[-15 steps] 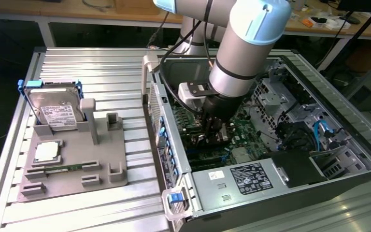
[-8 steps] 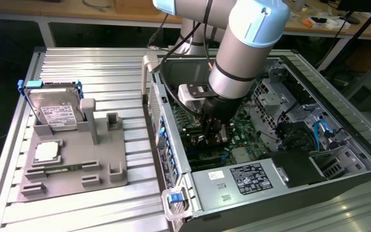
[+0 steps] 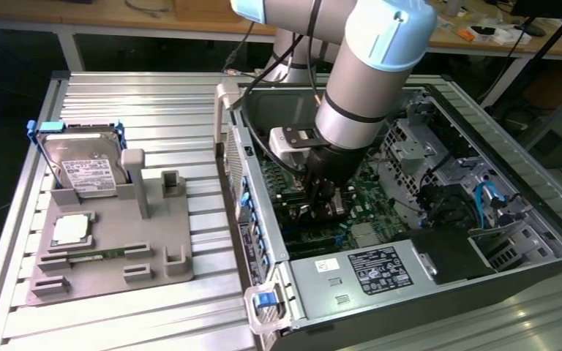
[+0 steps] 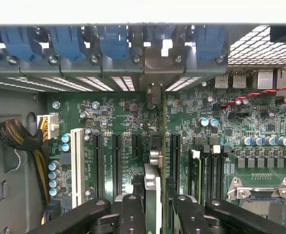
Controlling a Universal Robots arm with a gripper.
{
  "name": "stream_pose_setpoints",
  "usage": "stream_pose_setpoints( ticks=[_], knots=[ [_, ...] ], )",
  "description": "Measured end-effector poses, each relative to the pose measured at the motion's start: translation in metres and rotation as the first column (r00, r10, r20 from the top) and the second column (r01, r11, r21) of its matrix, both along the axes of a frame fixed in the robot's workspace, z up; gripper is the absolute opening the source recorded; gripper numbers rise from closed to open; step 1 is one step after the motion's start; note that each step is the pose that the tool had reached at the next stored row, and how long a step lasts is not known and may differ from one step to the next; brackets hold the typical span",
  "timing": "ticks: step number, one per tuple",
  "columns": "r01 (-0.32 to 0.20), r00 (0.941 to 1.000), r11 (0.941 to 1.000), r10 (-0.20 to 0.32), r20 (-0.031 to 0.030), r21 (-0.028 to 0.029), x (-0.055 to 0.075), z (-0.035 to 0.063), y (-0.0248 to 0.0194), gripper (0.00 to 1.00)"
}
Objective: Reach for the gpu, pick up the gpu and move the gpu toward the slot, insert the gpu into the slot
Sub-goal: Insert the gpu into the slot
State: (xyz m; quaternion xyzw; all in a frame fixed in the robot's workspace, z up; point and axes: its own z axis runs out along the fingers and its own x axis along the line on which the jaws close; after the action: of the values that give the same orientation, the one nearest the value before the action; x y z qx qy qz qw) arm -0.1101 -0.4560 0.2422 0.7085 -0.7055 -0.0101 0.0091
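Jaws: clamped narrow on the gpu (image 4: pixel 152 192), held edge-on by the gripper (image 4: pixel 152 214) inside the case (image 3: pixel 515 219), low over the board (image 4: pixel 123 117); slot hidden beneath the card. Risk: slight misalignment jams its edge beside the slot; its bracket (image 4: pixel 154 92) may catch the rear frame.

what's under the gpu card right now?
The thin dark gpu card stands edge-on between the gripper fingers, over the green motherboard among long black connectors. Its own slot is covered by the card.
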Motion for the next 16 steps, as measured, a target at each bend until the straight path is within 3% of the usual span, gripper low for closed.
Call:
stream_pose_setpoints(
  ticks=[5, 7, 8, 13, 16],
  knots=[
    [0.0, 1.0, 1.0, 0.0, 0.0001, 0.0003, 0.0, -0.0001, 0.0, 0.27],
    [0.0, 1.0, 1.0, 0.0, 0.0009, 0.0028, -0.0001, -0.0012, 0.0003, 0.28],
    [0.001, 1.0, 1.0, -0.001, 0.0011, 0.0026, -0.0002, -0.0012, 0.0002, 0.35],
    [0.0, 1.0, 1.0, 0.0, 0.0001, 0.0003, -0.0001, -0.0001, 0.0, 0.35],
    [0.0, 1.0, 1.0, 0.0, -0.0003, 0.0001, -0.0003, 0.0058, 0.0, 0.35]
  ],
)
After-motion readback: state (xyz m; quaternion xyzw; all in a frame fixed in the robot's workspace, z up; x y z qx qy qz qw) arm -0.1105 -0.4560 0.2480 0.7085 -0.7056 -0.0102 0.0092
